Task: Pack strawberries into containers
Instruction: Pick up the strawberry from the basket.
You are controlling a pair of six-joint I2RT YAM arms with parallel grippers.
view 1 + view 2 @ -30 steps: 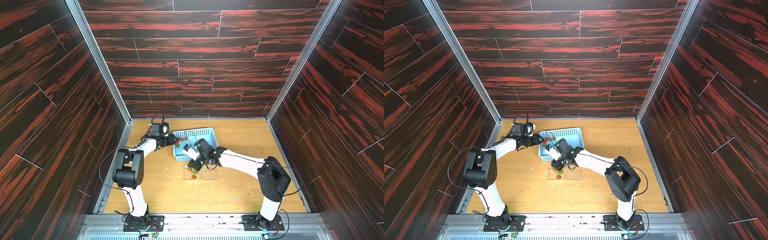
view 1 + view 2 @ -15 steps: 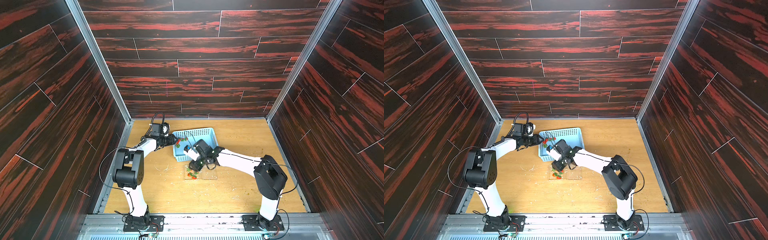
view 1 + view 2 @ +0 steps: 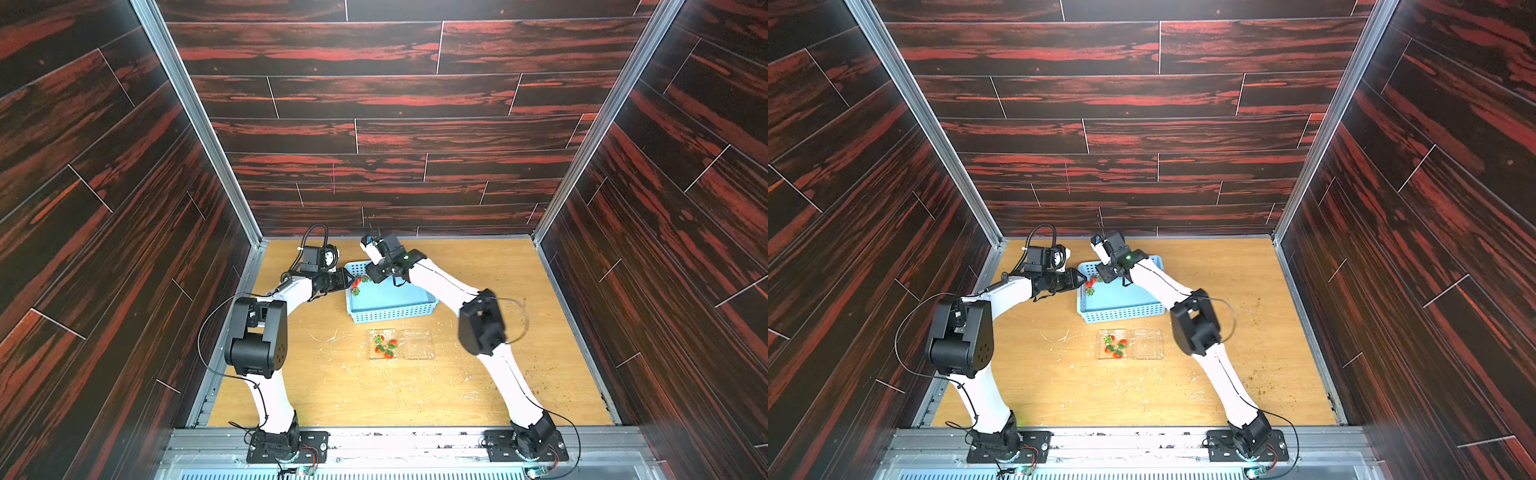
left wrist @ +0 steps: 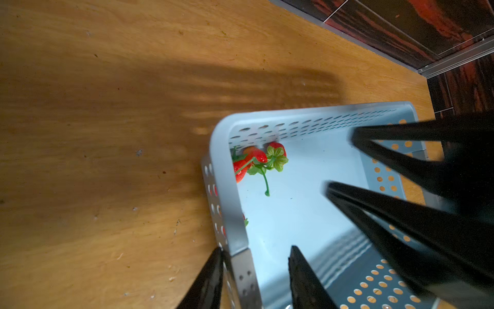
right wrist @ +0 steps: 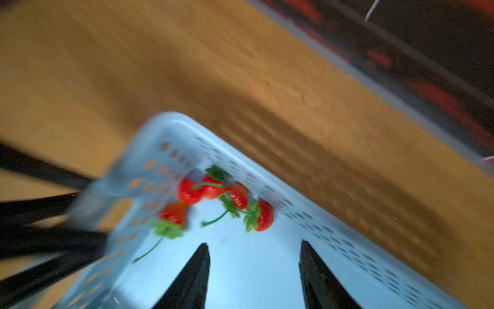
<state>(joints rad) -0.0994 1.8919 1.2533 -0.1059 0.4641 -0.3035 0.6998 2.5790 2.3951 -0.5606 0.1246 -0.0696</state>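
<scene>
The containers are a light blue basket and one clear clamshell [image 3: 417, 344] [image 3: 1147, 344], lying open on the table in both top views. Its left half holds several strawberries [image 3: 384, 347] [image 3: 1115, 347]. More strawberries [image 3: 356, 283] [image 3: 1090, 283] [image 4: 256, 156] [image 5: 211, 190] are bunched in the far left corner of the light blue basket [image 3: 390, 311] [image 3: 1121, 312] [image 4: 213, 149] [image 5: 347, 240]. My right gripper [image 3: 371, 276] [image 3: 1101, 276] [image 5: 254, 244] hangs open inside the basket just short of them, with nothing between its fingers. My left gripper [image 3: 349, 279] [image 3: 1081, 279] [image 4: 255, 248] straddles the basket's left wall: one finger is outside against it, the other inside and apart.
The basket stands at the back middle of the wooden table [image 3: 332, 395], and the clamshell lies just in front of it. Dark wood-look walls close in three sides. Small crumbs and scuffs dot the table [image 3: 1258, 386]. Both grippers crowd the same basket corner.
My right gripper has opened and swung away from the clamshell back to the basket's far left corner. The left arm has stayed at the basket wall.
</scene>
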